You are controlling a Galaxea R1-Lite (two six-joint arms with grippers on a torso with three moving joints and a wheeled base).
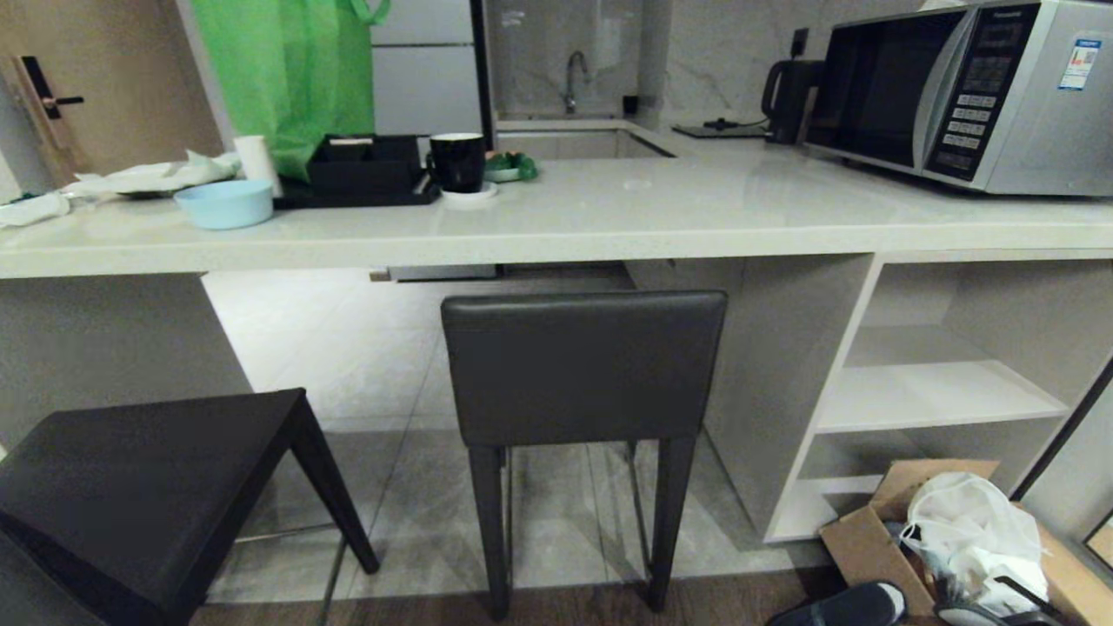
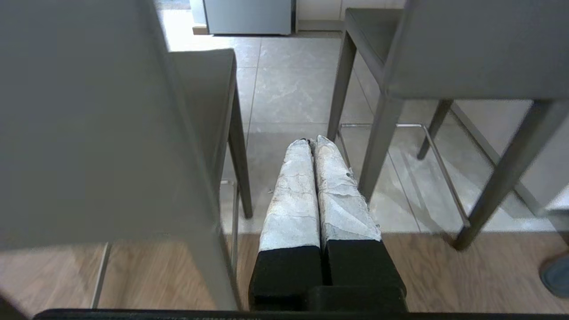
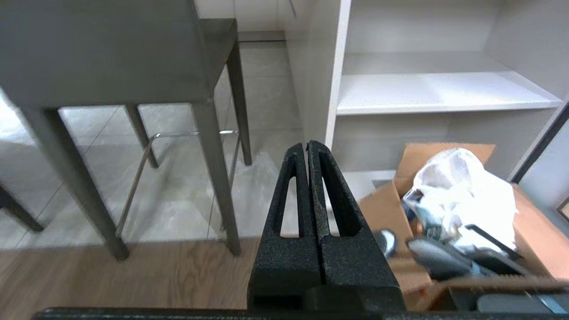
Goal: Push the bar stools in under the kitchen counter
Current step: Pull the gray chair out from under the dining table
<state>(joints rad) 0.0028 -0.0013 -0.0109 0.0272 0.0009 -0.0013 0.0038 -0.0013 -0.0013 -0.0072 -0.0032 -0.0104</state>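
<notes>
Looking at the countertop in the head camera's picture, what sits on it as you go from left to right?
Light blue bowl → black tray → black mug → black kettle → silver microwave, all on the kitchen counter.

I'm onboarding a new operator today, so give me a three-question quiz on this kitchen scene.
1. True or false: the middle bar stool has its backrest toward the robot.
2. What stands on the kitchen counter at its right end? A) toaster B) microwave C) blender
3. Fill in: both the left gripper and the right gripper are ____.

Key: 1 true; 2 B; 3 shut, holding nothing.
</notes>
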